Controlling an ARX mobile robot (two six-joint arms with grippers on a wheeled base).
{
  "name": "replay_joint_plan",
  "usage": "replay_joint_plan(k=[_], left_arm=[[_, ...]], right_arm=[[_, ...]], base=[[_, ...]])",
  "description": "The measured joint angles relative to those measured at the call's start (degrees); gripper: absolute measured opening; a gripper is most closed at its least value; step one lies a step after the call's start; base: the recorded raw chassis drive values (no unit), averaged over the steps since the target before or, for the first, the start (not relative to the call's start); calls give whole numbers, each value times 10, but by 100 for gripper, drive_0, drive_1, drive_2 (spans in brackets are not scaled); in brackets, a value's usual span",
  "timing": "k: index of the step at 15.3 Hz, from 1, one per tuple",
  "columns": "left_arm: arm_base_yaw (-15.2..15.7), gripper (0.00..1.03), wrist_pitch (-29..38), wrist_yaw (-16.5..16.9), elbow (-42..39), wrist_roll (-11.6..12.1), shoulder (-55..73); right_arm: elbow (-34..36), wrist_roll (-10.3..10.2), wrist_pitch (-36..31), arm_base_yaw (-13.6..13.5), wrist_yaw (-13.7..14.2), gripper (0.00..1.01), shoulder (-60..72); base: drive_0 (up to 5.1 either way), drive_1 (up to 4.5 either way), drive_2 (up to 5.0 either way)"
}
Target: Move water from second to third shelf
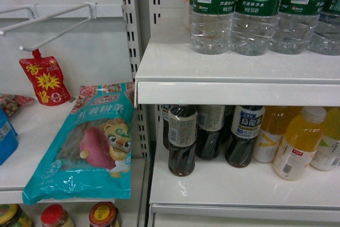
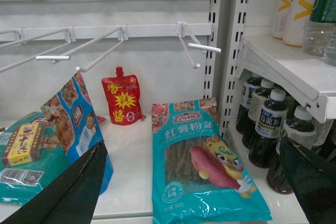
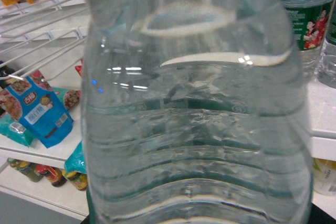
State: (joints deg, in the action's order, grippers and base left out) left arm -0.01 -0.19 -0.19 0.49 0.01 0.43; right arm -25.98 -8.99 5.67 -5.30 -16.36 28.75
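Head view: I see water bottles (image 1: pixel 255 11) ranked on the upper shelf (image 1: pixel 234 86) at upper right; neither gripper appears. Left wrist view: left gripper (image 2: pixel 194 182) spread wide, empty. Right wrist view: one water bottle (image 3: pixel 194 129) fills the frame, presumably held; grip unconfirmed. I advise keeping it upright while lowering.

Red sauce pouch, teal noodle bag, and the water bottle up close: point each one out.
Red sauce pouch (image 2: pixel 124 100), left wrist view, on its yellow starburst.
Teal noodle bag (image 1: pixel 87 147), head view, middle of its front.
Water bottle (image 3: pixel 194 145), right wrist view, on its ribbed clear body.
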Motion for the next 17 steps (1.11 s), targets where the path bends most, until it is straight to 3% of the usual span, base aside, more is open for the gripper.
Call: replay_joint_plan(k=[8,9,10,13,17], left_arm=[[0,98,0,1,0,0,0],[0,98,0,1,0,0,0],[0,98,0,1,0,0,0],[0,98,0,1,0,0,0],[0,98,0,1,0,0,0]], right_arm=[[0,0,-1,0,7,42,0],[0,0,2,0,12,42,0],[-3,5,8,-8,52,42,9],[-28,21,-59,9,81,42,91],[-85,38,-167,-9,102,42,235]], base=[[0,0,0],[0,0,0],[0,0,0],[0,0,0],[0,0,0]])
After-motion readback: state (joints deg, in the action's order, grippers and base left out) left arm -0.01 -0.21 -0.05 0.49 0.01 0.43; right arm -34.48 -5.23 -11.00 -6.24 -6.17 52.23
